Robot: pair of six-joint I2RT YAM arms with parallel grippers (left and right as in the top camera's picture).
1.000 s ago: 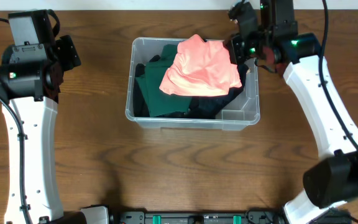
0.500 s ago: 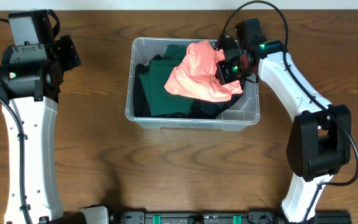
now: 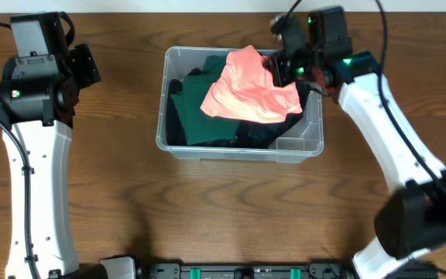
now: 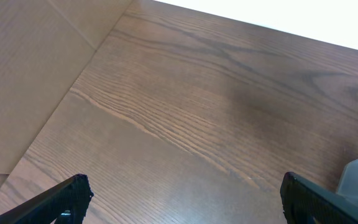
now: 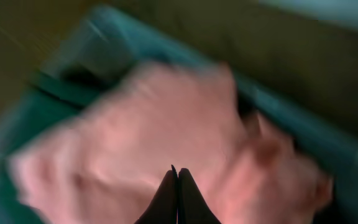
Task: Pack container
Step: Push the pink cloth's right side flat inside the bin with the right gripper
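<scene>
The container (image 3: 178, 147) is filled with dark clothes (image 3: 196, 116) and a pink garment (image 3: 246, 89). The right gripper (image 5: 178, 182) is seen clenched above it; the left gripper (image 4: 185, 194) is spread wide.

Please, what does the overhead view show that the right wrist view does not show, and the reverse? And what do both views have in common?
Only the overhead view shows the whole container with all its walls, and the left arm, which stands apart from the container. Only the right wrist view shows the right gripper from close: its fingertips are pressed together and nothing is visible between them. This view is blurred. Both views show the pink garment lying on top of the darker clothes in the container.
</scene>
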